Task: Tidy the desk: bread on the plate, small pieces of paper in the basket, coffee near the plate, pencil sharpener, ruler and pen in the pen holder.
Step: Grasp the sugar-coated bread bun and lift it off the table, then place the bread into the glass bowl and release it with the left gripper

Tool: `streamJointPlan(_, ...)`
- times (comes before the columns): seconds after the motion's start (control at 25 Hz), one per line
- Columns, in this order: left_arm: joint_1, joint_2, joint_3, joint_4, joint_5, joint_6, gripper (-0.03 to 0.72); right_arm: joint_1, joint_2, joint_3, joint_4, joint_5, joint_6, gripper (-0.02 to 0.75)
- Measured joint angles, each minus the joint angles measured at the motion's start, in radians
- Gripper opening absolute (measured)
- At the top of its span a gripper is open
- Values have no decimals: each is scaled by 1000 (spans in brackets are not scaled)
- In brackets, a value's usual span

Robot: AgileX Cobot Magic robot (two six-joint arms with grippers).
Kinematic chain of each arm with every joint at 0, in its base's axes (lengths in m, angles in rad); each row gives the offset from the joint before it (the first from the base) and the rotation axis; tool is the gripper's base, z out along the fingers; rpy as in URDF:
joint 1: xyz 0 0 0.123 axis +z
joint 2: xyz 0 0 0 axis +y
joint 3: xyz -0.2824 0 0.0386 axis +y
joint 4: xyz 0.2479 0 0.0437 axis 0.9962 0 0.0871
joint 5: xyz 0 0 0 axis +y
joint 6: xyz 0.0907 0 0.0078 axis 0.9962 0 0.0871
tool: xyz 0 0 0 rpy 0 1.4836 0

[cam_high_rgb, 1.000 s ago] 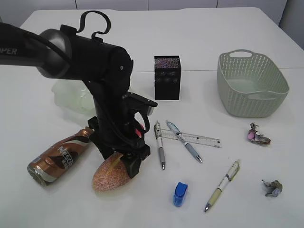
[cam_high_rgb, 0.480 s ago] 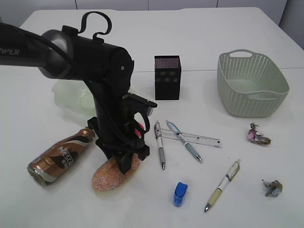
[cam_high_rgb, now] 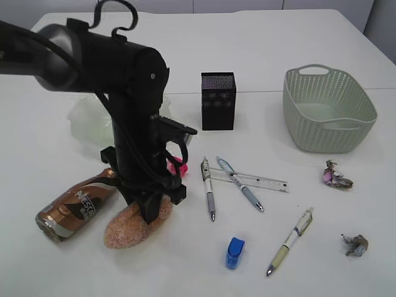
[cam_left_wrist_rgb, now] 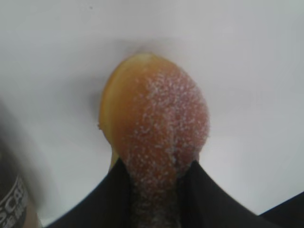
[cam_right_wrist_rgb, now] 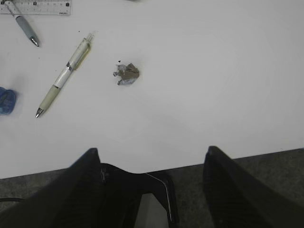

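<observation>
White bench (cam_high_rgb: 291, 37) throughout. Bread (cam_left_wrist_rgb: 156, 128) is pinched around its middle between left end effector (cam_left_wrist_rgb: 154, 178) jaws, bench below. Soft, light, crushable, sugar-gritty: mid-body hold judged safer. Right end effector (cam_right_wrist_rgb: 152, 164) stands wide, empty.

L gripper (cam_high_rgb: 148, 209) clamped on bread (cam_high_rgb: 127, 226), beside coffee bottle (cam_high_rgb: 77, 206).

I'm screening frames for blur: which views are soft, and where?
Left wrist view: bread fairly sharp, coffee bottle at the left edge blurred. Right wrist view: sharpener smeared at the edge, paper scrap crisp. Exterior view: evenly lit, sharp.
</observation>
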Motion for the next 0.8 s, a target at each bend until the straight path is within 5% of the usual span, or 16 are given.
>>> streamJointPlan(0.36,0,-158,-18,0,32,-35,167,0,0,0,-5,0,0,520)
streamJointPlan(0.8,96,-208,-345,166,-26,-157,167,0,0,0,-5,0,0,520)
